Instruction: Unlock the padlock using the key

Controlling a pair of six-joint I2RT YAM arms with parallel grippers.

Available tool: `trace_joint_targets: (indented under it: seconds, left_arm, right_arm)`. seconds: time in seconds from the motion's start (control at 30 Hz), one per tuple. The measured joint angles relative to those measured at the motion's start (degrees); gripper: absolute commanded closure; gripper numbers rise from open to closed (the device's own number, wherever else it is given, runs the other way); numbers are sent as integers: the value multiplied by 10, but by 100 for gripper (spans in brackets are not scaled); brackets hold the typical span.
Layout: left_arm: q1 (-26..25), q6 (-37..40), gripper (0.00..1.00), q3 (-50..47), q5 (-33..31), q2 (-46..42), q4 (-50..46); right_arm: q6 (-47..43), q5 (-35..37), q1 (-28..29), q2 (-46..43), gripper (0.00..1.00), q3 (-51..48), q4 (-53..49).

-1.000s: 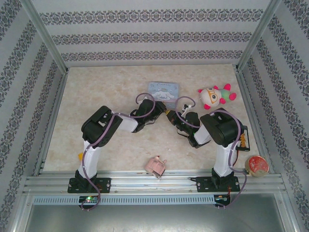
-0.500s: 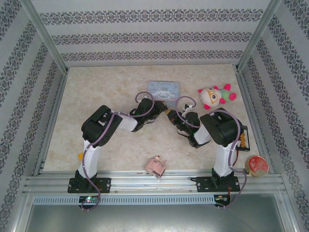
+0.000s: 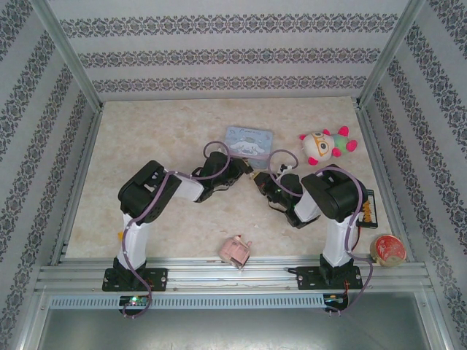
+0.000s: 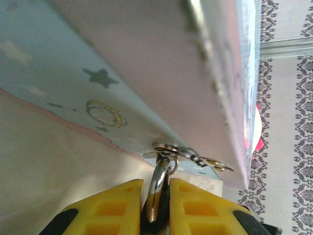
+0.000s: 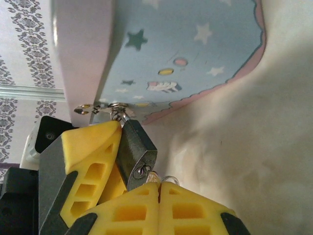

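While within left pincer, padlock at tin clasp.

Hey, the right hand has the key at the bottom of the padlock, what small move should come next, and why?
Probably ease the right hand a touch toward the padlock to seat the key before turning. Its tip sits at the padlock's bottom face, but I cannot tell if it is in. The left hand clamps the padlock, hanging from the hasp of the blue tin.
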Motion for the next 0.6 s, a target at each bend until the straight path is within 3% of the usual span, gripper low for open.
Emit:
trace_joint_targets:
  seconds: [0.13,0.27,0.37,0.6]
  left_arm:
    - [-4,3,100,-15,-1,-8,6]
    - [-11,5,100,-25,-5,-10,15]
    - [-22,8,100,-26,-5,-10,18]
    - [-25,16,100,-26,1,-11,17]
  right_arm:
    - [1,-3,3,-5,99,-5,-7]
    - [-4,-3,4,-10,79,-19,-7]
    - [-13,-1,5,-24,72,-41,3]
    - [-54,7,10,-99,71,-115,-12]
